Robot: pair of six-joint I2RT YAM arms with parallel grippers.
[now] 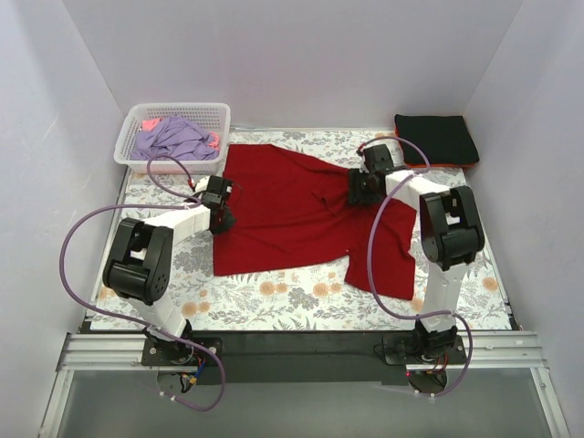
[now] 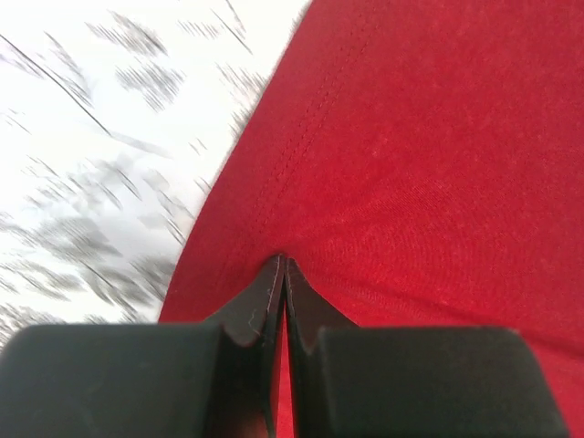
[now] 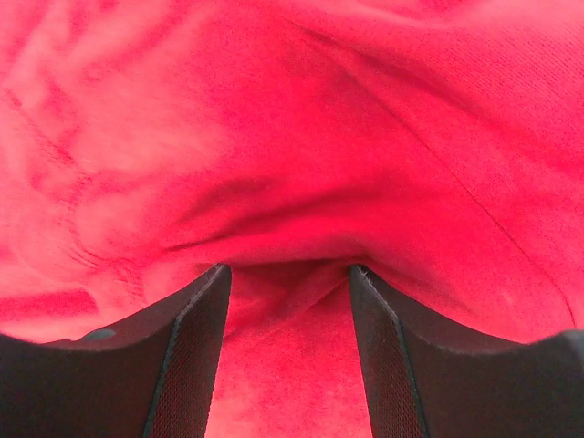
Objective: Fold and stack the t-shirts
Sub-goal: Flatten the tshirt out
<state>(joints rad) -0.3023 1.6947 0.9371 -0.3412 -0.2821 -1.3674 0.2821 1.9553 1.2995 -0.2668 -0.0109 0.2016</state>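
Along the hem of the red t-shirt, left pincer clamps it; right pincer gapes over a fold.

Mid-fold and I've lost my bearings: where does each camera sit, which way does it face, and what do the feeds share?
Top external: fixed above and behind the bases, facing down at the floral table cloth, red t-shirt, white basket and folded black t-shirt; left arm and right arm show whole.
Left wrist: on the left wrist, facing along the left fingers, shut on the red t-shirt's edge.
Right wrist: on the right wrist, close over rumpled red fabric; right fingers open.
Shared: all three see the red t-shirt.
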